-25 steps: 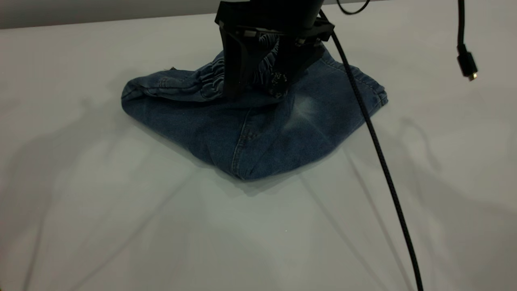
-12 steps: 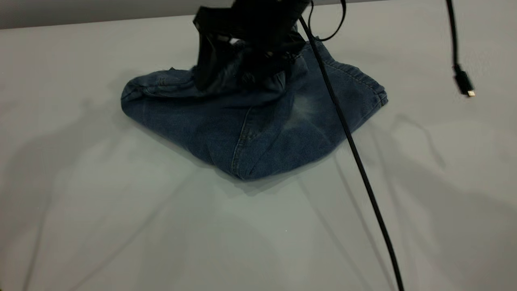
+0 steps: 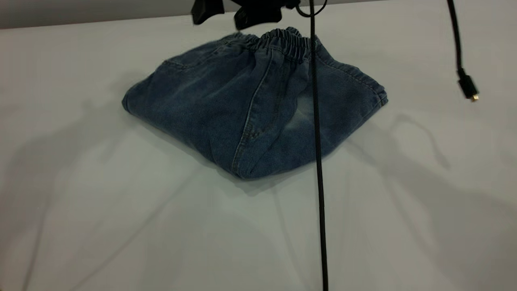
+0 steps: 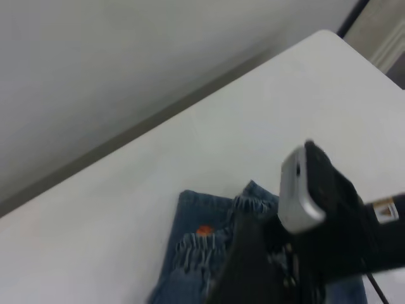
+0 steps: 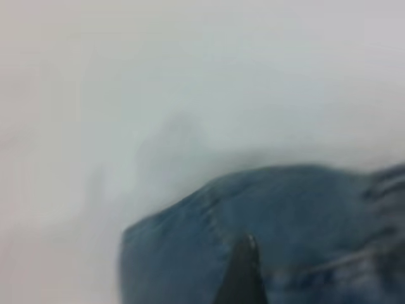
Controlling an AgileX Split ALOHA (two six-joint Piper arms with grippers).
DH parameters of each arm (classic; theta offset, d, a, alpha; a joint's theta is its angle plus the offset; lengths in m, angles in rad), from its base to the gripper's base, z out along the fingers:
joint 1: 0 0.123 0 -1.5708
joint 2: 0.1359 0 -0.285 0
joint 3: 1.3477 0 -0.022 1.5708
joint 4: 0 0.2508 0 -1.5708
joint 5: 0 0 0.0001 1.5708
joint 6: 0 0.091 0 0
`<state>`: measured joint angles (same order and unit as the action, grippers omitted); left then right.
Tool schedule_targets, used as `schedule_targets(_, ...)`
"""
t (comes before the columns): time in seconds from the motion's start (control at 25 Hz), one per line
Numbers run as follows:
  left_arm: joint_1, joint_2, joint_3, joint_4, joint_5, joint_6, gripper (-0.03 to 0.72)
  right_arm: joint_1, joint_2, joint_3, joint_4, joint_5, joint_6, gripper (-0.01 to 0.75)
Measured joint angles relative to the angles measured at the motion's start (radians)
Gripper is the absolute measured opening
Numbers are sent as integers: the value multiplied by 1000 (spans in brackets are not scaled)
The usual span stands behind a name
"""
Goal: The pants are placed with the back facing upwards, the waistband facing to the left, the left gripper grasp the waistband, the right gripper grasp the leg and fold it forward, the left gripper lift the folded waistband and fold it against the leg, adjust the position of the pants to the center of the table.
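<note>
— So, where did the pants lie?

— Folded into a flat bundle on the worktop, bare surface on every side of them. The waistband ran along their far edge, gathered and ruffled, resting on the denim beneath it. A pale faded patch showed on the cloth just below the waistband, beside a long stitched seam.

— And the right gripper?

— Just above the far edge of the pants, over the waistband and clear of it, partly cut off in the exterior view. Its fingers stood apart with nothing between them; no cloth was in their hold. In the right wrist view one dark fingertip pointed over the denim, with the pants close underneath.

— Did the left wrist view add anything?

— It looked toward the pants from farther off, and showed the right arm with a silver camera over them.

— Anything else near the pants?

— A black braided cable hung across their right half in the exterior view, and a second cable ending in a plug dangled well off to the right of them.
</note>
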<state>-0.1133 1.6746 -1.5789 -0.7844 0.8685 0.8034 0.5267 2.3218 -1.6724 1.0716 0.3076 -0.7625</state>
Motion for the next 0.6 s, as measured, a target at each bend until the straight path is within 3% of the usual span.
schedule_targets(0.16, 0, 0, 0, 0, 14, 0, 549, 16, 0, 0, -80, -27, -59, 515)
schedule_targets(0.32, 0, 0, 0, 0, 14, 0, 549, 83, 0, -1, -287, 95, -27, 509)
schedule_targets(0.4, 0, 0, 0, -1, 14, 0, 549, 132, 0, -1, -440, 180, 45, 509)
schedule_targets(0.6, 0, 0, 0, -9, 16, -1, 549, 235, 0, -1, -882, 254, 343, 509)
